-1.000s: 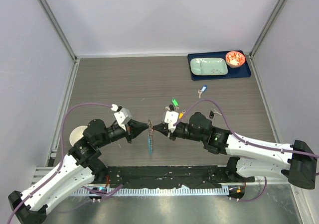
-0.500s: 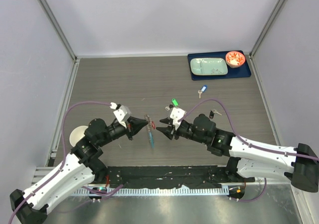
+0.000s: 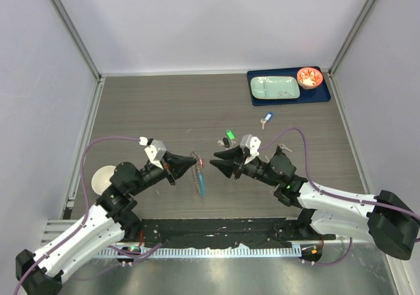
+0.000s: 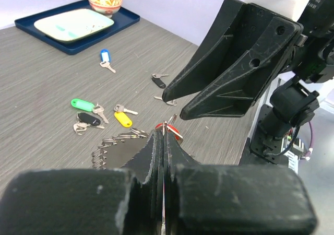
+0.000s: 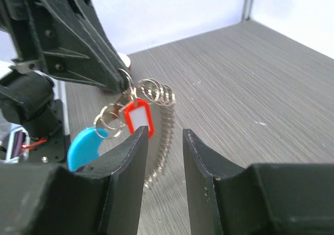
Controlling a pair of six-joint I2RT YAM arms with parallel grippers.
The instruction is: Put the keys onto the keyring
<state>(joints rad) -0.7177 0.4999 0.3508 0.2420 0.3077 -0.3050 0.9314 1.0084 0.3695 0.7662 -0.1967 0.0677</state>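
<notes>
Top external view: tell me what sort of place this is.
Probably a robot test cell: a wood-grain table walled by plain white panels, with staged props like the blue tray and loose keys.

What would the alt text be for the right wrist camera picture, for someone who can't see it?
The left gripper dangles the keyring, a bead-chain loop carrying a red-tagged key and a blue crescent, over a grey table. The right gripper frames it in the foreground, jaws apart.

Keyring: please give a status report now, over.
Left gripper shut on keyring. Right gripper open, empty, facing it. Red-tagged key hangs beside it. Green key, yellow key loose on table.
</notes>
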